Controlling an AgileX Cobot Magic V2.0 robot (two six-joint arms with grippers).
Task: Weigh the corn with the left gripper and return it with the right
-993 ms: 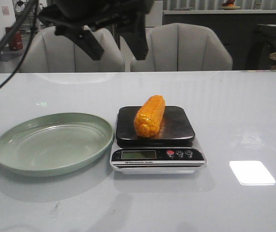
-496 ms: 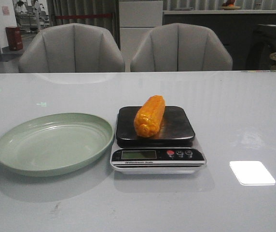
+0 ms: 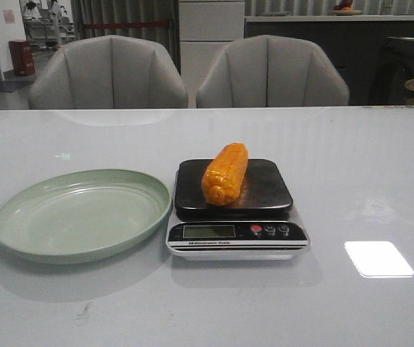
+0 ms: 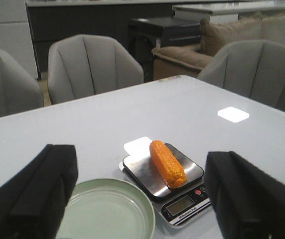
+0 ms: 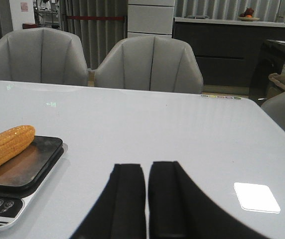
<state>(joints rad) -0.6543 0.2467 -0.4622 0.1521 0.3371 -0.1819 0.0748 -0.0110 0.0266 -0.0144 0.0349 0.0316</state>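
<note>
1. On the dark steel platform of the small electronic kitchen scale [image 3: 236, 217] lies the orange-yellow corn cob [image 3: 225, 173], lengthwise, nothing gripping it.
2. Just left of the scale sits a pale green round plate [image 3: 19, 217] on the glossy white table [image 3: 352, 166].
3. Seen from its wrist camera, the black left gripper [image 4: 142, 199] hangs above the table, its wide fingers [image 4: 38, 191] spread far apart.
4. Right gripper [image 5: 146, 204]: fingers nearly together, holding nothing, well right of the scale.
</note>
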